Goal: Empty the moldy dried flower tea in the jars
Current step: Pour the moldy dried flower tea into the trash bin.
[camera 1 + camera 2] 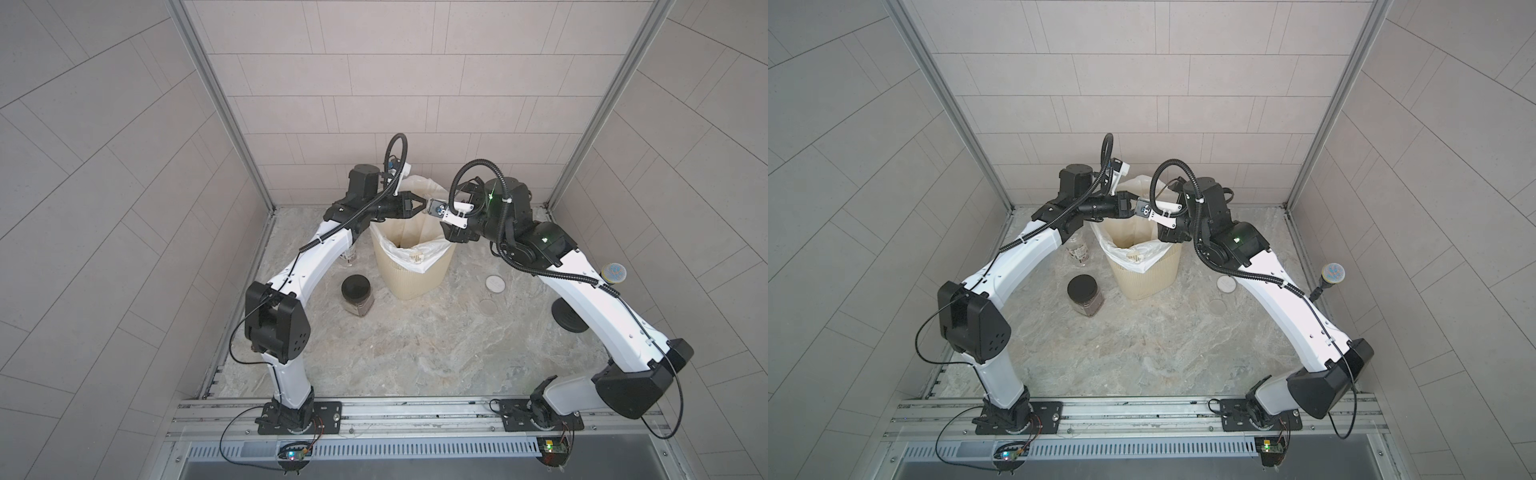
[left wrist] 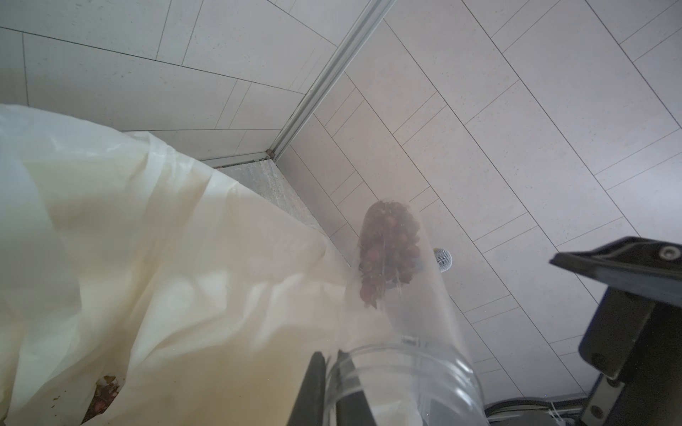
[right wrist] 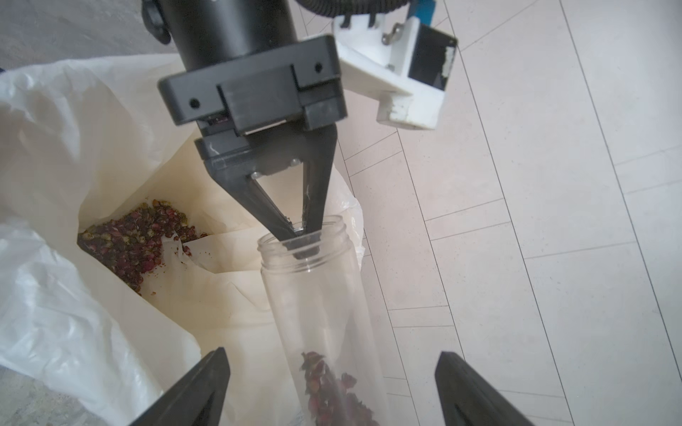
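Observation:
My left gripper (image 3: 300, 236) is shut on the rim of the tall slim clear jar (image 3: 313, 295), one finger inside the mouth and one outside. The jar hangs over the cream bin (image 1: 415, 274). Reddish dried flower tea (image 3: 328, 387) sits at the jar's closed end, which also shows in the left wrist view (image 2: 387, 250). My right gripper (image 3: 330, 354) is open, its fingers well clear on either side of that end. More tea (image 3: 136, 239) lies in the bin's liner. A squat black-lidded jar (image 1: 356, 294) with dark tea stands left of the bin. A labelled jar (image 1: 1077, 249) stands half hidden behind the left arm.
A white lid (image 1: 495, 284) and a pale disc (image 1: 487, 306) lie on the marble table right of the bin. A black lid (image 1: 567, 318) lies partly under the right arm. Tiled walls close in the back and both sides.

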{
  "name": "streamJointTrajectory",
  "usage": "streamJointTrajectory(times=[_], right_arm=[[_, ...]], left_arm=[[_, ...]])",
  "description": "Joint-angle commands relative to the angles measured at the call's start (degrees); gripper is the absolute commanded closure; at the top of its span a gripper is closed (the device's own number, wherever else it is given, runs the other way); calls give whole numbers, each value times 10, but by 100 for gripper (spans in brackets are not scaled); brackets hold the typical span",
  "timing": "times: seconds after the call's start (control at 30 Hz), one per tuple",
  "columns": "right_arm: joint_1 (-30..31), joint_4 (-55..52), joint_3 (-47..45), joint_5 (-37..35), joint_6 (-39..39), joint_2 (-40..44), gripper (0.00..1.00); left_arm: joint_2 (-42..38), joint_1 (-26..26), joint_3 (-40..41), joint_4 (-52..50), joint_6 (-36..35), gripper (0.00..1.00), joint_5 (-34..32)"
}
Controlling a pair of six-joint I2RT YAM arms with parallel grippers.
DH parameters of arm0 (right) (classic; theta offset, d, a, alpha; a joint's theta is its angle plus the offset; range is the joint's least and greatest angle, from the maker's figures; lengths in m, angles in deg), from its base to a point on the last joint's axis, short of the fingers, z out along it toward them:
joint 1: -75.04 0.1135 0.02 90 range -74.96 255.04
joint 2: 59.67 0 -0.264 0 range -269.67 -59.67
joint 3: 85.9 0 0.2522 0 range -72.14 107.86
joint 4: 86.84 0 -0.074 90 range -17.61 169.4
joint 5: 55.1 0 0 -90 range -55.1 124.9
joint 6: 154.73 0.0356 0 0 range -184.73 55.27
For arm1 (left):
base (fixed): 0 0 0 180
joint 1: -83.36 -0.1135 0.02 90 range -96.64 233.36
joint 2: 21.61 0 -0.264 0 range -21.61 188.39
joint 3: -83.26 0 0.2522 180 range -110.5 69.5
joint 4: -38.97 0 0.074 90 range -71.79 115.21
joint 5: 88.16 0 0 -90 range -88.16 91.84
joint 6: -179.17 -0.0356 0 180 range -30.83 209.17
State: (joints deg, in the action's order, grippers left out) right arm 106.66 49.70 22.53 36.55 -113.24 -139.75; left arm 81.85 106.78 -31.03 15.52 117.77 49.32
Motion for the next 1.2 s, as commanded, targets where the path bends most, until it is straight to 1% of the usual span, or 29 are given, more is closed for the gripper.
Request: streamJointTrajectory(times=[0.0, 0.03, 0.13, 0.2, 0.27, 0.4, 0.6, 0.77, 0.87, 0.97, 1.07, 1.17], right_arm=[[2, 76, -30, -16, 102, 44, 3], [2, 85, -36, -15, 127, 54, 2], [2, 86, -36, -18, 213, 69, 0], [-5, 84, -33, -28, 284, 75, 1], [-23, 72, -22, -50, 371, 72, 3], [-57, 63, -33, -28, 482, 79, 6], [-112, 104, -92, 11, 648, 115, 3], [-165, 232, -184, 105, 843, 139, 3], [-185, 320, -229, 159, 961, 131, 3], [-190, 379, -248, 192, 1039, 106, 4], [-190, 462, -279, 198, 1102, 89, 4], [-190, 517, -290, 198, 1152, 70, 4]], left_arm=[[1, -4, -26, 34, 10, 94, 6], [1, -4, -26, 37, 12, 94, 8], [-2, -4, -26, 51, 22, 95, 12], [-2, -4, -26, 65, 30, 95, 11], [0, -3, -25, 86, 44, 95, 13], [6, -3, -35, 92, 54, 95, 13], [5, -3, -31, 95, 52, 95, -3], [-2, -4, -22, 104, 54, 95, -11], [-5, -4, -18, 106, 53, 96, -17], [-7, -4, -14, 113, 58, 96, -23], [-10, -3, -3, 131, 67, 96, -31], [-12, -2, 2, 133, 69, 96, -30]])
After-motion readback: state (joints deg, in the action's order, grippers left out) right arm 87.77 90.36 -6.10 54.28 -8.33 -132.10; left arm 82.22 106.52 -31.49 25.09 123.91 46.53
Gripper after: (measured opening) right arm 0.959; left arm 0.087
